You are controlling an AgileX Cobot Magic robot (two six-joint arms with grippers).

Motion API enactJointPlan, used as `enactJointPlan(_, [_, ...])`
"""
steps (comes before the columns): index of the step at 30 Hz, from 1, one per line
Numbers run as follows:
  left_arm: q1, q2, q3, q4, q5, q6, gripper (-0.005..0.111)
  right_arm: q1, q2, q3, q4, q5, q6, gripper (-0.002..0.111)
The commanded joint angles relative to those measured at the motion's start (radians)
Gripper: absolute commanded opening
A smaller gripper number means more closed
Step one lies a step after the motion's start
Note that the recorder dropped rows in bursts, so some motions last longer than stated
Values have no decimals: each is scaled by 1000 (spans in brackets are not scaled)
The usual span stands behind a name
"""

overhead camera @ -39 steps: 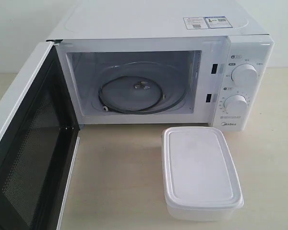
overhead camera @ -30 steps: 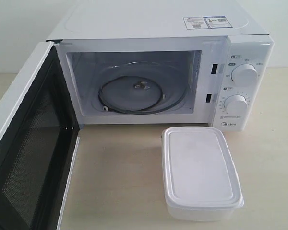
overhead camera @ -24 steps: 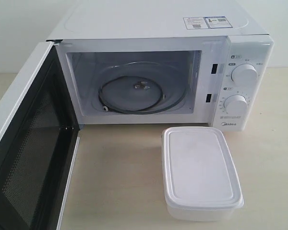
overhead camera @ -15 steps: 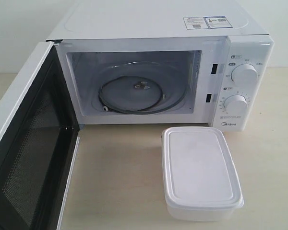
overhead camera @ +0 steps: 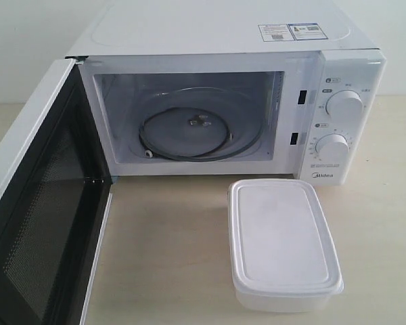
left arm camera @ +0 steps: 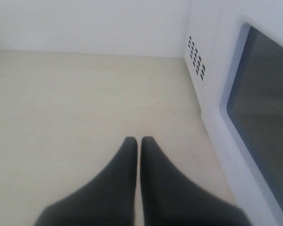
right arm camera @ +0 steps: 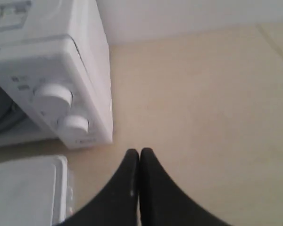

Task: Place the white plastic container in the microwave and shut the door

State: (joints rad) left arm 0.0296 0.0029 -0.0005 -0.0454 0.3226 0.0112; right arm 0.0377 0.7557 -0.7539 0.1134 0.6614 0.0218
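Observation:
The white plastic container (overhead camera: 283, 242) with its flat lid sits on the table in front of the microwave (overhead camera: 223, 40), below the two dials. The door (overhead camera: 37, 217) hangs wide open at the left, black mesh inner face showing. Inside, the glass turntable (overhead camera: 189, 132) carries nothing. Neither arm shows in the exterior view. My left gripper (left arm camera: 139, 139) is shut with nothing in it, over bare table beside the door's window (left arm camera: 266, 108). My right gripper (right arm camera: 139, 151) is shut and holds nothing, hovering off to the side of the container (right arm camera: 28, 190) and the dial panel (right arm camera: 61, 106).
The beige table (overhead camera: 169, 250) extends in front of the microwave between the open door and the container. A white wall (overhead camera: 27, 40) stands behind. The microwave's vented side (left arm camera: 196, 57) faces my left gripper.

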Motion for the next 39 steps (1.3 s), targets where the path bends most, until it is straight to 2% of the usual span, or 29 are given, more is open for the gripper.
enactJointPlan(1, [2, -3, 1, 4, -6, 5, 4, -5, 165, -6, 24, 105, 56, 0])
enactJointPlan(4, [2, -3, 1, 4, -6, 5, 4, -5, 262, -6, 96, 128, -42, 0])
enactJointPlan(12, [2, -3, 1, 4, -6, 5, 4, -21, 469, -11, 597, 169, -464, 0])
enactJointPlan(18, [2, -3, 1, 4, -6, 5, 4, -166, 612, -40, 965, 420, -774, 0])
enactJointPlan(20, [2, -3, 1, 4, -6, 5, 4, -220, 652, -40, 1029, 489, -840, 0])
enactJointPlan(23, [2, -3, 1, 4, -6, 5, 4, -289, 717, -40, 1069, 560, -947, 0])
enactJointPlan(30, [2, -3, 1, 4, -6, 5, 4, -296, 845, -34, 1062, 560, -1066, 0])
enactJointPlan(36, [2, -3, 1, 4, -6, 5, 4, -247, 882, -11, 1083, 560, -1137, 0])
enactJointPlan(39, [2, -3, 1, 4, -6, 5, 4, -194, 884, 2, 1083, 478, -1139, 0])
